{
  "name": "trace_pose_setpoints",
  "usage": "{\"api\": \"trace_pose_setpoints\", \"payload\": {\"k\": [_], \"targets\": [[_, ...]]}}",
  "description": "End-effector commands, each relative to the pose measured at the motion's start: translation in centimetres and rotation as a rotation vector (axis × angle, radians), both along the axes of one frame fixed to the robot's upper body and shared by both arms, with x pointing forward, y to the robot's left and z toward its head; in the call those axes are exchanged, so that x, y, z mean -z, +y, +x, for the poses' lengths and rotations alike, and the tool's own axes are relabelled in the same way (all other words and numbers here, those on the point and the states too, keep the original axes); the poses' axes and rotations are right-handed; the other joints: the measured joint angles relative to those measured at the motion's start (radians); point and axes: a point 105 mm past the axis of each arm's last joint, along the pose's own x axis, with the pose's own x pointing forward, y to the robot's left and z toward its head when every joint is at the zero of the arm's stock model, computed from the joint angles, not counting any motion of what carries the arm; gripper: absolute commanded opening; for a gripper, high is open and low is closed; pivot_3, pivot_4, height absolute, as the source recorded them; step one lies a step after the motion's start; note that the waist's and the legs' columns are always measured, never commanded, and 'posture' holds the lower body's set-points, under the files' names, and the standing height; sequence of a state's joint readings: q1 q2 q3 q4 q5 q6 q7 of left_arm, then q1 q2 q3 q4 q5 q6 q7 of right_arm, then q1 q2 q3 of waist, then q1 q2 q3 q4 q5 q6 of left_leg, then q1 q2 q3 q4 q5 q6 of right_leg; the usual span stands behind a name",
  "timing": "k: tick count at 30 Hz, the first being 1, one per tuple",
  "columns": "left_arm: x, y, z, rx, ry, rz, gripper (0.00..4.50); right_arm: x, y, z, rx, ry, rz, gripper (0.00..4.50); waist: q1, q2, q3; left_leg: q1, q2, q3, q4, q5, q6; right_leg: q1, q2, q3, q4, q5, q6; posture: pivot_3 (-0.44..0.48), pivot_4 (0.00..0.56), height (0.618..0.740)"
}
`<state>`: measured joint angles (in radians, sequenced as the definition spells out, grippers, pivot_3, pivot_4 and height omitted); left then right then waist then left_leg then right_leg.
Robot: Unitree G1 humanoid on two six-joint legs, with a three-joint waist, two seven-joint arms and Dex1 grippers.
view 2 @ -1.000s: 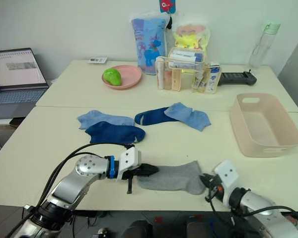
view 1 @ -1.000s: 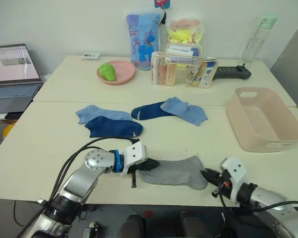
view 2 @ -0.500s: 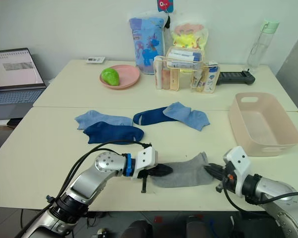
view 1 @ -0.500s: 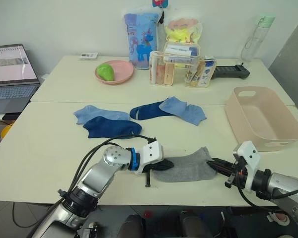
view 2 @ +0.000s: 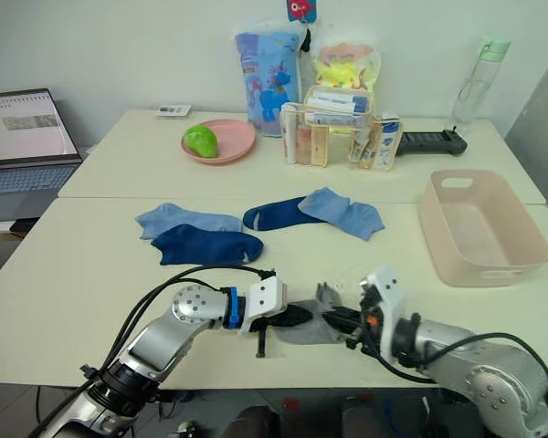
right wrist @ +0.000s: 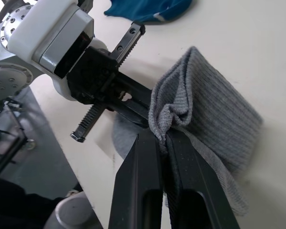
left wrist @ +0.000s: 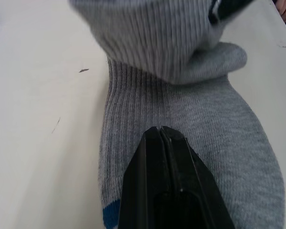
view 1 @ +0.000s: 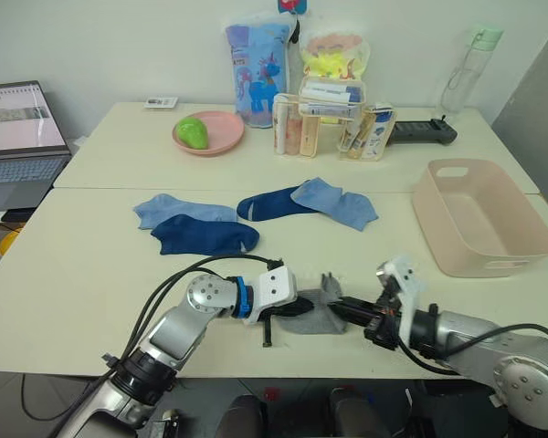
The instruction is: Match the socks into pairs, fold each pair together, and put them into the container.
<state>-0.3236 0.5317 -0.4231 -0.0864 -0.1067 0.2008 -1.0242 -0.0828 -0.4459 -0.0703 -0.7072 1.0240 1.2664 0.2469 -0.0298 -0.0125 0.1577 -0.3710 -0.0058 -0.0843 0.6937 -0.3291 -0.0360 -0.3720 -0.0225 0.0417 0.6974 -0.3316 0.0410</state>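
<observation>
Grey sock (view 1: pixel 321 312) in right gripper's (view 1: pixel 340 307) pinch

Head stereo pair: high, at near table edge, facing forward and down over both arms; both eyes share whole table (view 1: pixel 91 274), from near edge to far wall.

Left wrist camera: very close, low over tabletop, looking along left gripper (left wrist: pixel 160 130) toward right, onto grey sock (left wrist: pixel 190 119).

Right wrist camera: close, looking along right gripper (right wrist: pixel 163 138) toward left; shares same grey sock and left gripper with the other views.
</observation>
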Motion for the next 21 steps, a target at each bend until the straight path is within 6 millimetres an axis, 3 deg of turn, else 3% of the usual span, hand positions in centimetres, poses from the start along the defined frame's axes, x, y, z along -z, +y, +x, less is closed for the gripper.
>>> {"api": "trace_pose_setpoints", "payload": {"k": [1,11,16,21], "targets": [[0.6,0.7,0.1,-0.021,-0.004,0.027,0.00,-0.1,0.9,-0.1,-0.023,0.023,0.007,0.02,0.000,0.000,0.000,0.000,0.000,0.000,0.000,0.000,0.000,0.000,0.000,0.000,0.000,0.000,0.000,0.000,0.150,0.703],[0.6,0.9,0.3,-0.025,-0.016,0.027,0.00,0.9,2.4,0.6,0.003,0.067,-0.009,0.02,-0.001,0.000,0.000,0.000,0.000,0.000,0.000,0.000,0.000,-0.001,0.000,0.000,0.000,0.000,0.000,0.000,0.150,0.703],[-0.1,1.2,0.7,-0.041,-0.030,0.017,0.00,-0.7,2.0,0.5,-0.005,0.021,0.025,1.51,-0.001,0.000,0.000,0.000,0.000,0.000,0.000,0.000,0.000,-0.001,0.000,0.000,0.000,0.000,0.000,0.000,0.150,0.703],[-1.2,1.8,1.1,-0.071,-0.034,-0.007,0.00,-3.1,1.3,0.0,-0.058,-0.040,0.057,3.39,-0.002,0.000,0.000,-0.001,0.000,0.000,0.000,0.000,0.000,-0.001,0.000,-0.001,0.000,0.000,0.000,0.000,0.150,0.703]]}}
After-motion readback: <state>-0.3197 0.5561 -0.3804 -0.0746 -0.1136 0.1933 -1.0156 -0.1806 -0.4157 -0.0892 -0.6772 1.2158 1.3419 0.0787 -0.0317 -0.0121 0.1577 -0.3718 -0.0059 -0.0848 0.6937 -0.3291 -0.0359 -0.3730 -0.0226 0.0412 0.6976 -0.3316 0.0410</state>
